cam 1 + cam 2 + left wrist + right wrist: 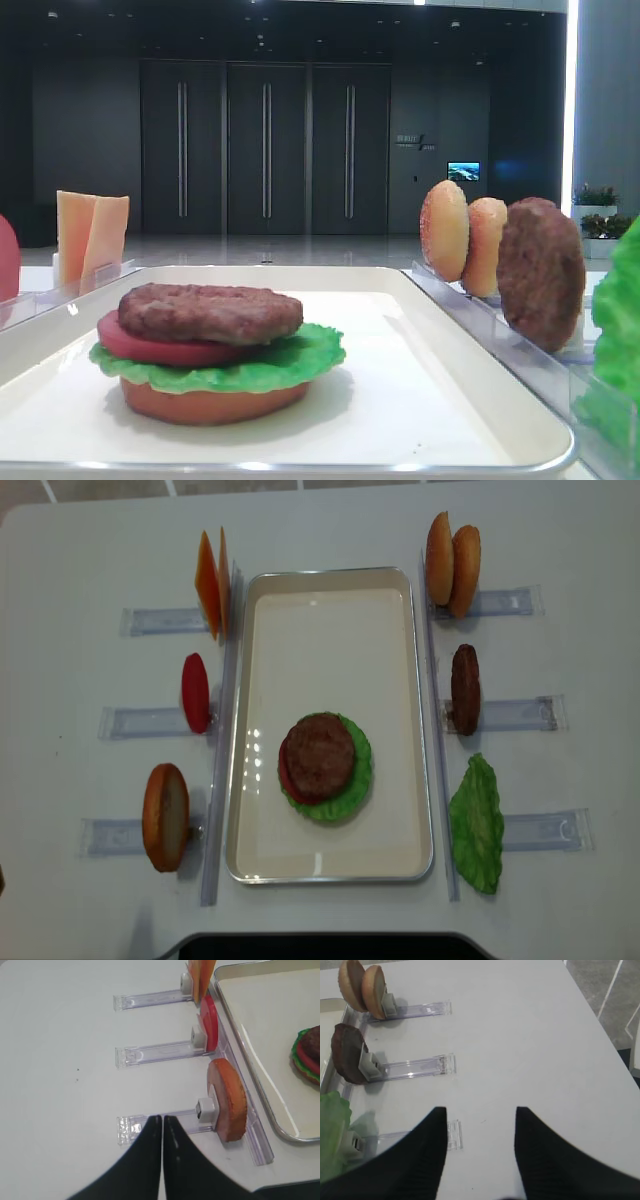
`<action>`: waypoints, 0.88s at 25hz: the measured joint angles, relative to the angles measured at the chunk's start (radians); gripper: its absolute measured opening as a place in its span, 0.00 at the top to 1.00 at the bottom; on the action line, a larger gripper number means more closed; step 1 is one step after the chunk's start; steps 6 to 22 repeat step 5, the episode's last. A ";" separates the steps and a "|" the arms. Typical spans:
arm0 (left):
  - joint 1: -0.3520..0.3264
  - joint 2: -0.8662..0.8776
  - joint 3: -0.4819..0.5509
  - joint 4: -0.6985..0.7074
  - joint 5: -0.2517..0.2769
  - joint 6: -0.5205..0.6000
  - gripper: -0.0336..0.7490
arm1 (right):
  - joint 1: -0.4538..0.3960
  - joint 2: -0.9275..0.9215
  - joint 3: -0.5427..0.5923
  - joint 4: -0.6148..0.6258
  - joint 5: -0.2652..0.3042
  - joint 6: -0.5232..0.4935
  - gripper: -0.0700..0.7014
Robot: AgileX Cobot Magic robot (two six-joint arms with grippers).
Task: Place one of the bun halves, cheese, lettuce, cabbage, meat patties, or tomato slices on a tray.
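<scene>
On the white tray (330, 630) lies a stack: a bun half (210, 402), lettuce (357, 780), a tomato slice (140, 345) and a meat patty (320, 755) on top. Left of the tray, cheese (210, 585), a tomato slice (195, 692) and a bun half (166, 816) stand in racks. On the right stand two bun halves (452, 557), a patty (465, 688) and lettuce (477, 823). My right gripper (480, 1109) is open and empty over bare table, right of the lettuce rack. My left gripper (162, 1117) is shut and empty, just left of the bun half (230, 1100).
Clear plastic holder racks (500, 712) run outward from both long sides of the tray. The table's right edge (600, 1015) and the floor beyond it show in the right wrist view. A dark shape (320, 947) sits at the table's near edge.
</scene>
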 joint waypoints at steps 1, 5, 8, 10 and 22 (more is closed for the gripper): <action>0.000 0.000 0.000 0.000 0.000 0.000 0.97 | 0.000 0.000 0.000 0.000 0.000 0.000 0.51; 0.000 0.000 0.000 0.000 0.000 0.000 0.97 | 0.000 0.000 0.001 0.000 0.000 0.000 0.51; 0.000 0.000 0.000 0.000 0.000 0.000 0.97 | 0.000 0.000 0.001 0.000 0.000 0.000 0.51; 0.000 0.000 0.000 0.000 0.000 0.000 0.97 | 0.000 0.000 0.001 0.000 0.000 0.000 0.51; 0.000 0.000 0.000 0.000 0.000 0.000 0.97 | 0.000 0.000 0.001 0.000 0.000 0.000 0.51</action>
